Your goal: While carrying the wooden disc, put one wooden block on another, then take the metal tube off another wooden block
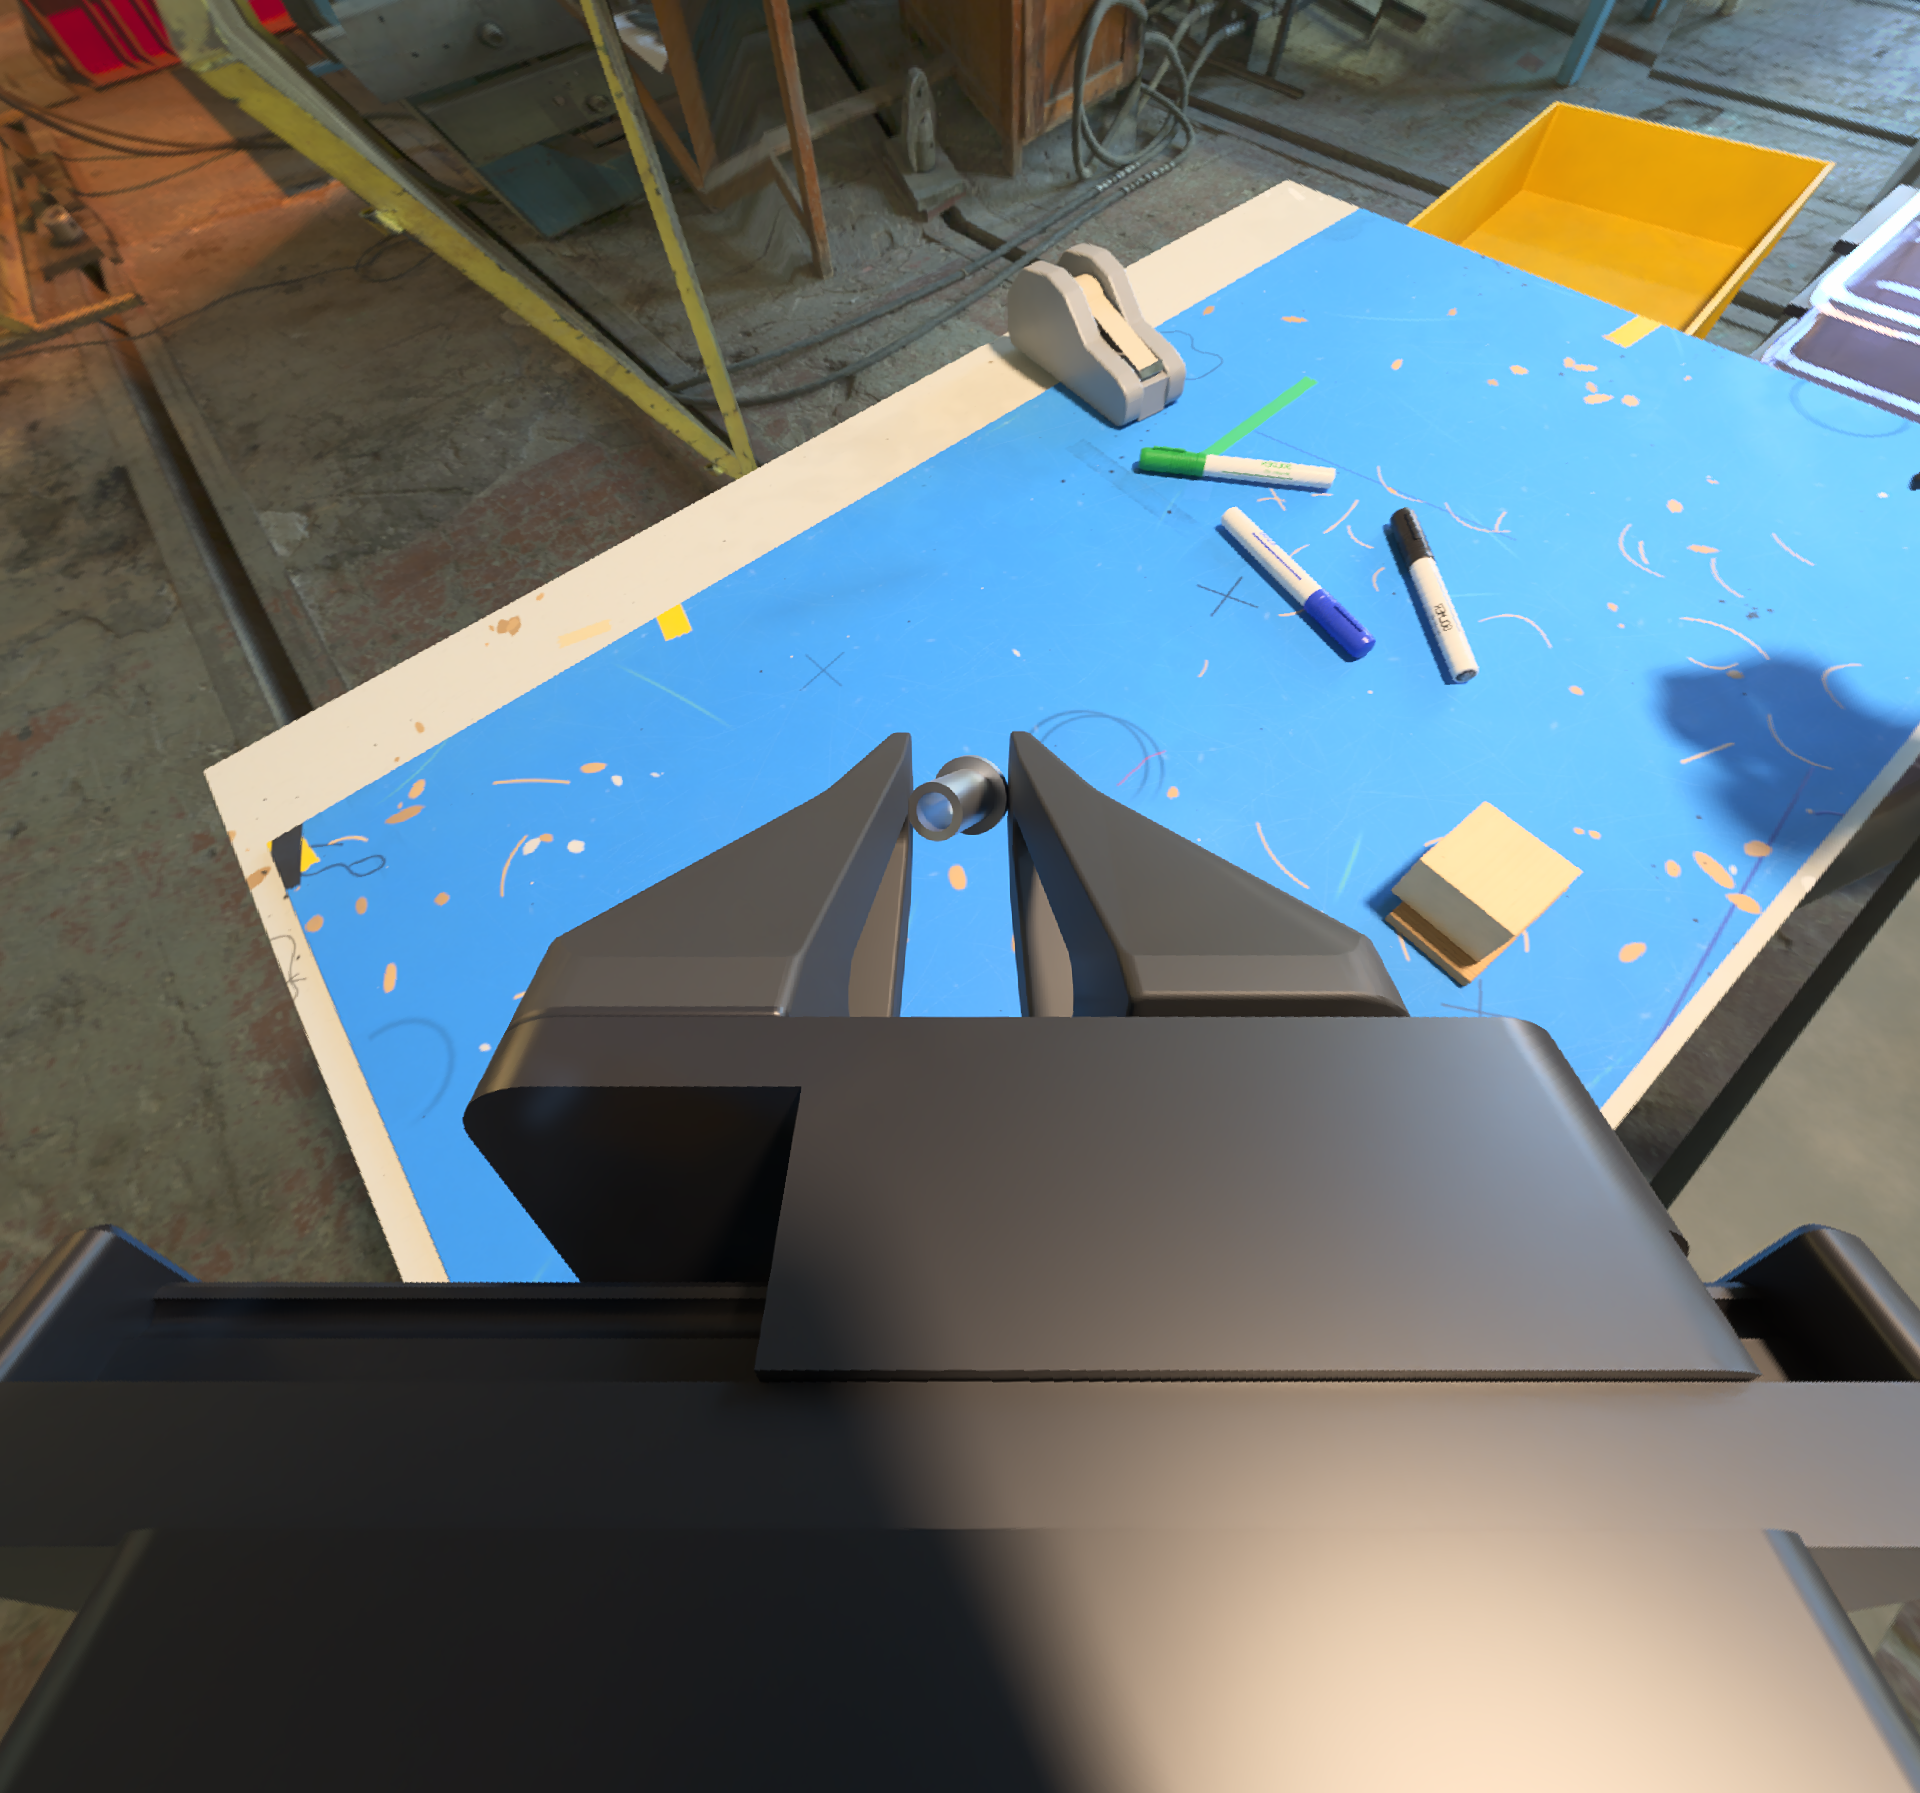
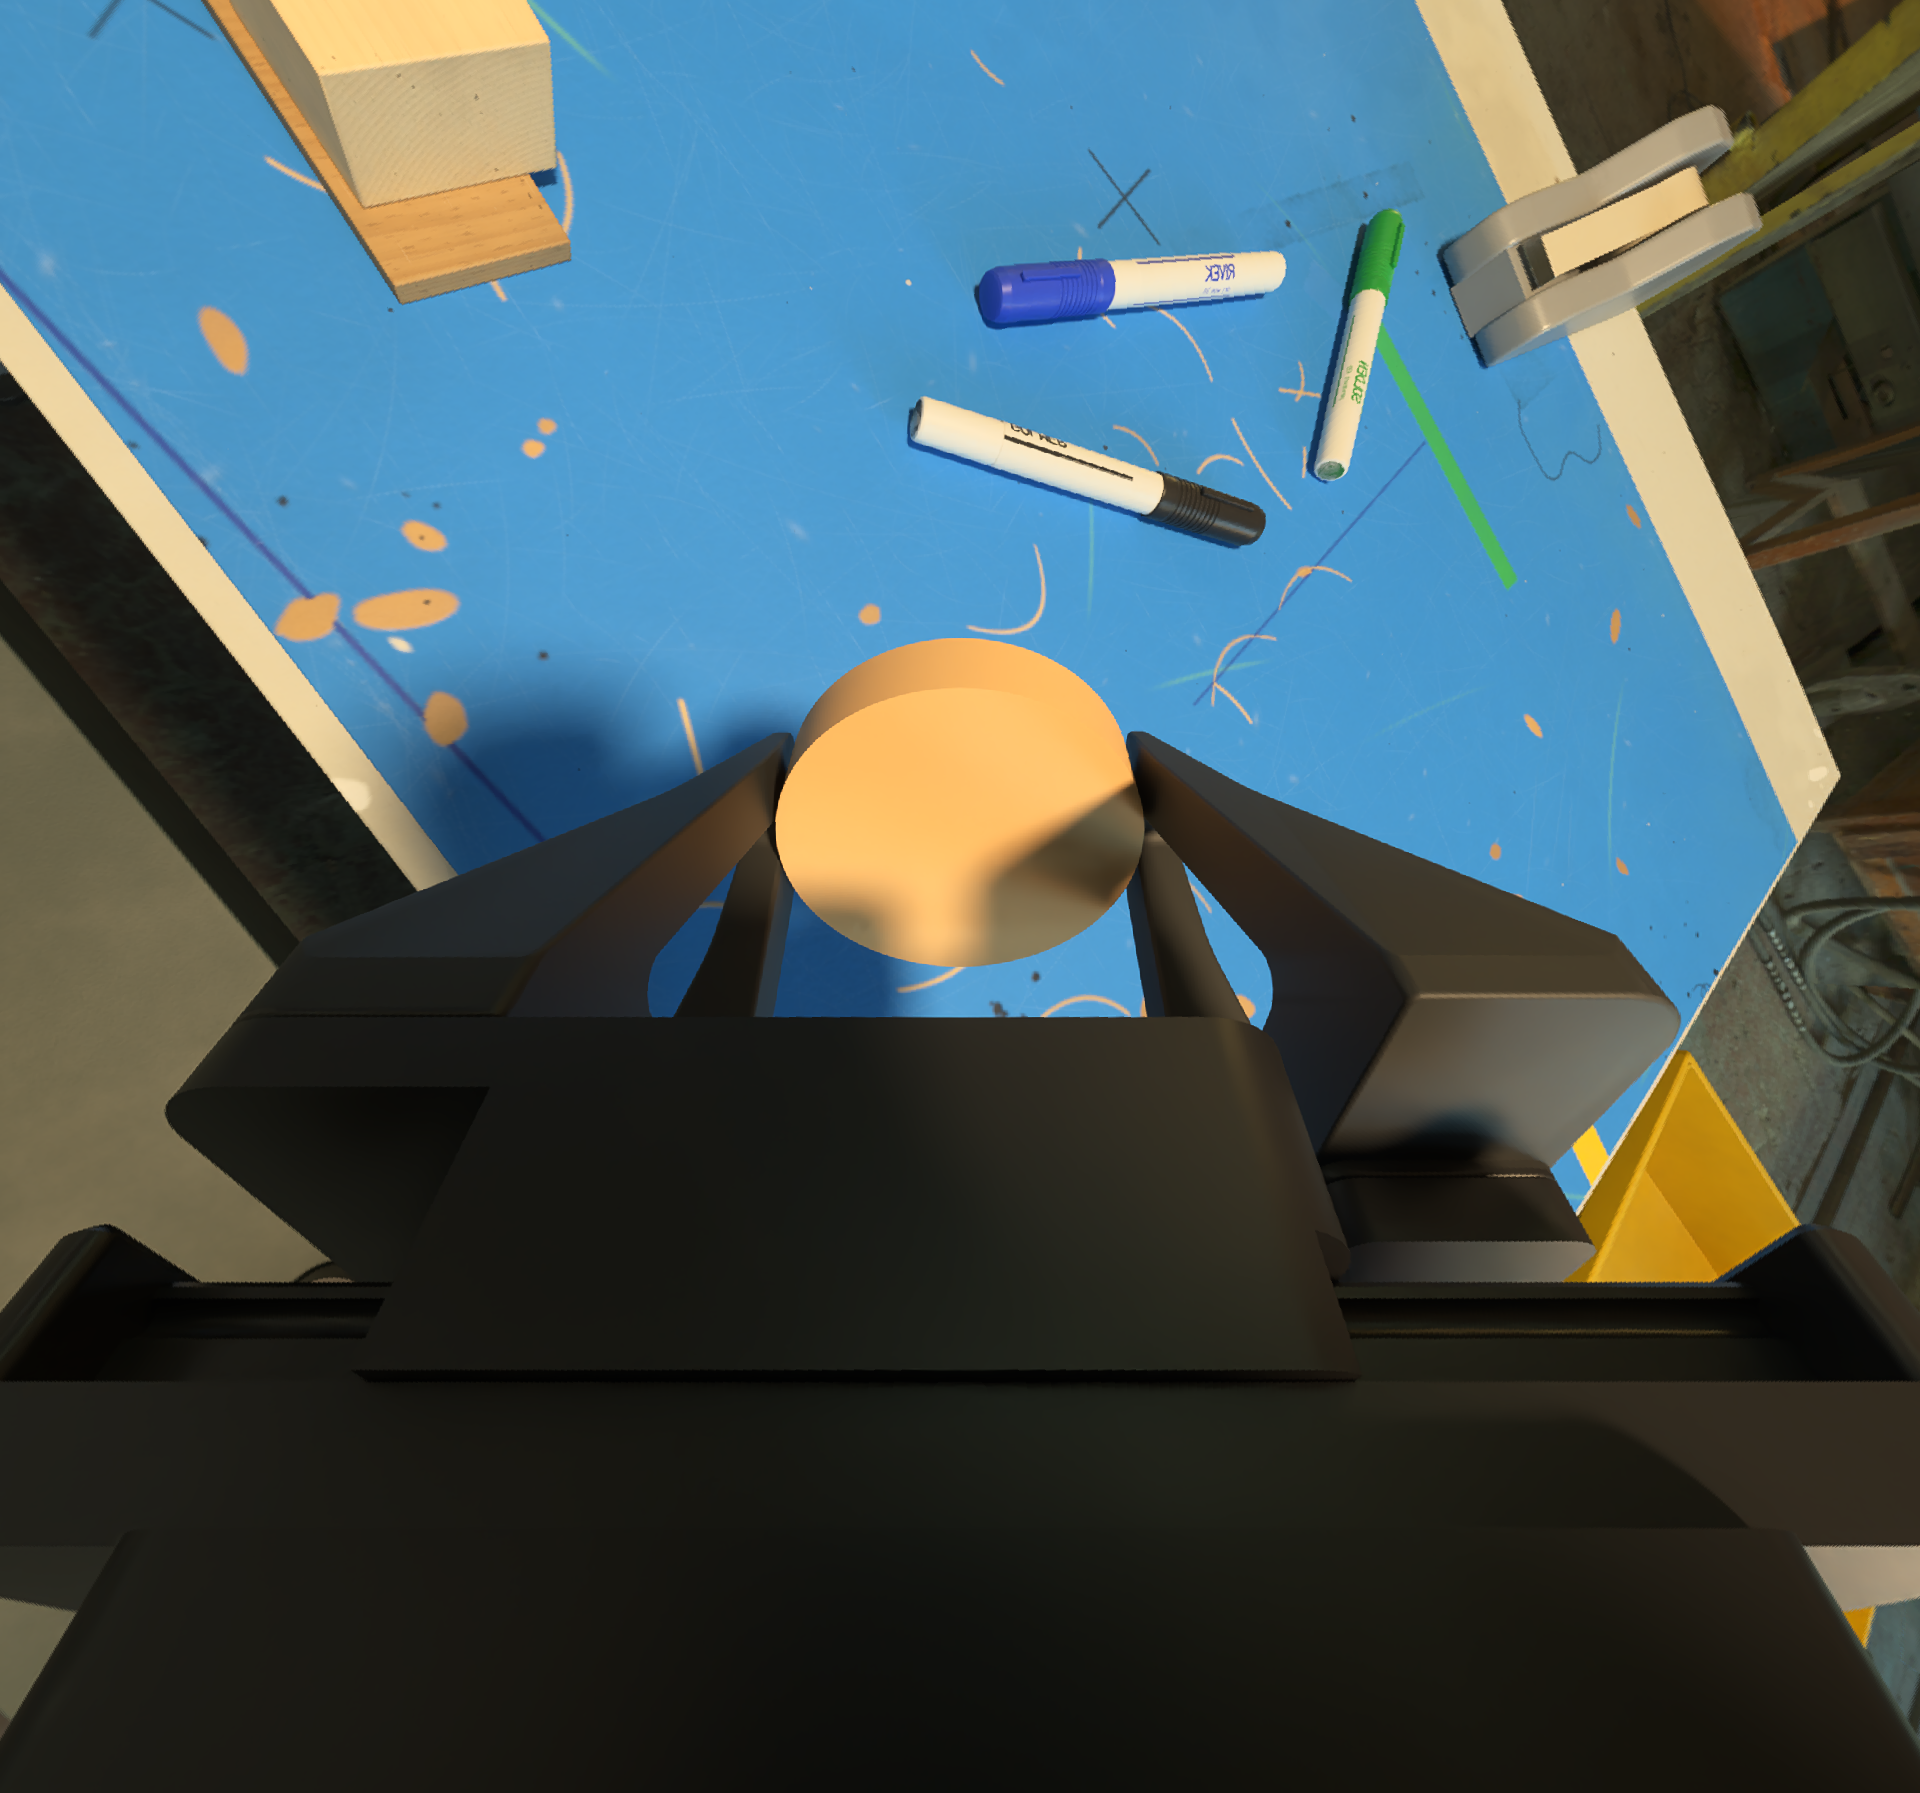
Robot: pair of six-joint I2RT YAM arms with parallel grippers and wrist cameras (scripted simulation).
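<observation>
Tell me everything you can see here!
table: 1, blue top with pale edge, under everything
blocks: 2, pale one stacked on a flat brown one, near table edge
disc: 1, tan wood, in right gripper
tube: 1, grey metal, between left gripper's fingers
markers: 3, blue cap, black cap, green cap, mid-table
tape dispenser: 1, grey, table edge
bin: 1, yellow, beyond the table
left gripper: dark grey
right gripper: black

— Tube? Disc?
— Metal tube (image 1: 956, 798): short, grey, hollow, above the blue table (image 1: 727, 704). Wooden disc (image 2: 956, 808): round, tan, also off it.
— Blocks?
— Pale wooden block (image 2: 384, 29) stacked atop thin brown block (image 2: 457, 242), on the table.
</observation>
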